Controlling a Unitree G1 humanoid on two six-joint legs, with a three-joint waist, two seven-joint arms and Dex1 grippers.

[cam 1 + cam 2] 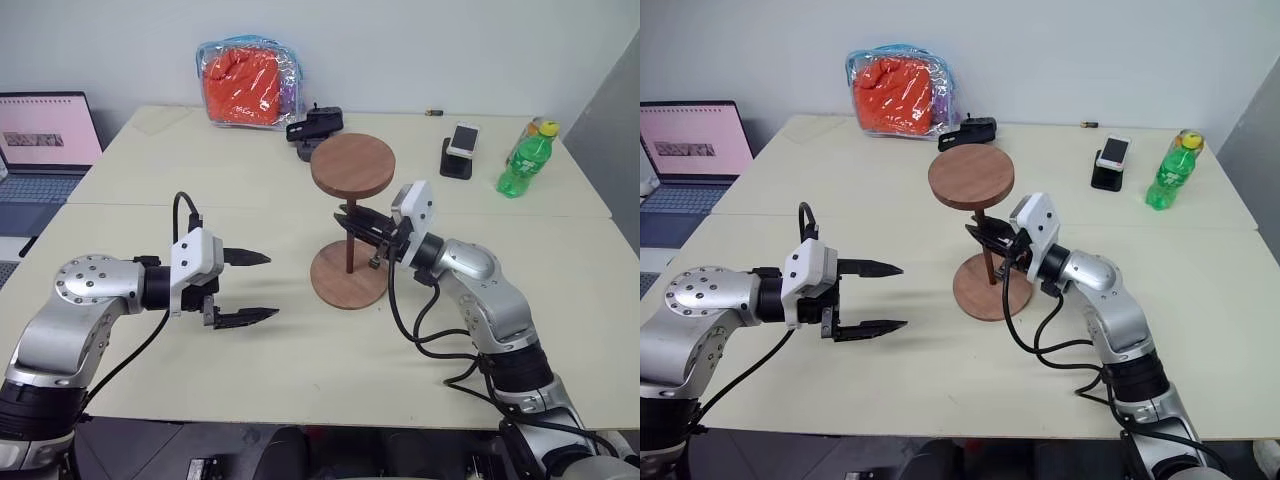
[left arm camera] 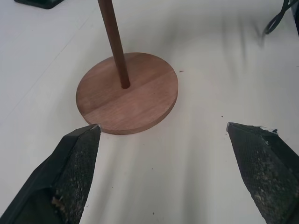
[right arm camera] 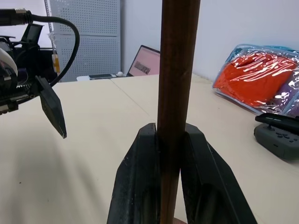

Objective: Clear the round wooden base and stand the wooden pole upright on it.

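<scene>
Right tool grips upright, dark-brown wooden pole.

Between my black right gripper fingers, the wooden pole is dark brown, its top disc reddish-brown like the round wooden base below. Beyond it: an orange-filled clear bag, a green bottle with a yellow cap.
</scene>
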